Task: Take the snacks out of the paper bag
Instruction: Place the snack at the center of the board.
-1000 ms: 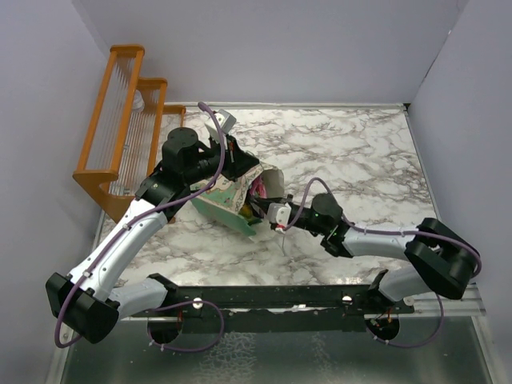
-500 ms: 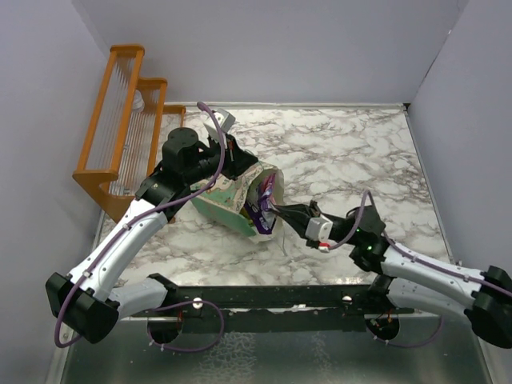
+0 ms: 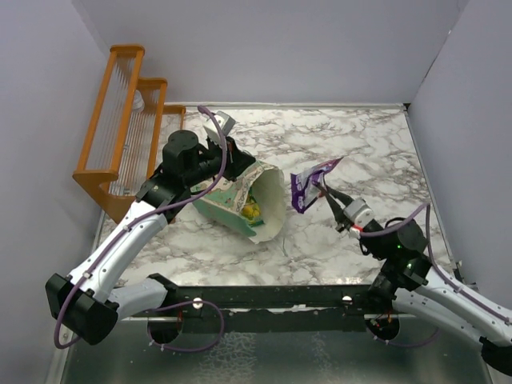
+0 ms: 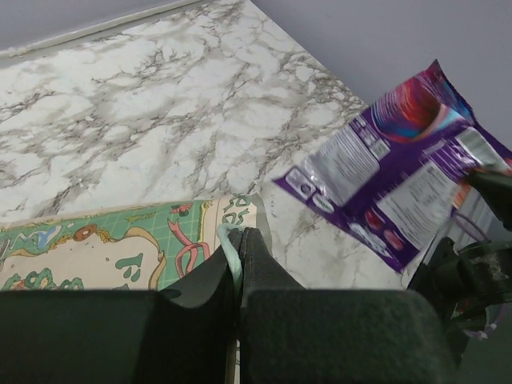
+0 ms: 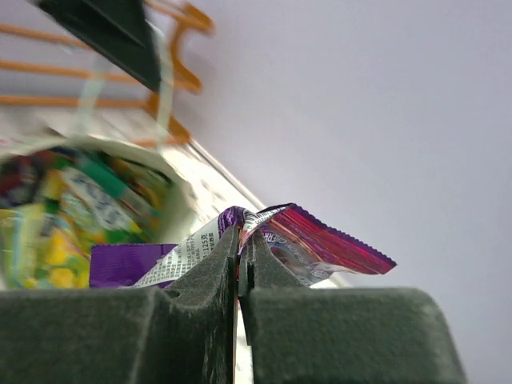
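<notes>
left gripper [image 4: 238,242]: i'm pinching the paper bag [image 3: 237,194] rim, jaws clamped on it.
right gripper [image 3: 328,192]: i'm gripping a purple snack packet [image 3: 308,182], lifted clear beside the bag's mouth.
paper bag: lying on its side, more packets [image 3: 252,210] showing inside.

The paper bag [image 3: 226,210] lies on the table [image 3: 360,144] with packets [image 3: 252,210] inside. One snack packet [image 3: 308,182] is in the air to its right, and the rack [image 3: 120,120] stands to its left.

Top view looks steeply down from the near side over the whole table [image 3: 360,144]. Left wrist view tilts downward, right wrist view looks almost level, both close; all 3 share the packet [image 3: 308,186] and bag [image 3: 268,204].
</notes>
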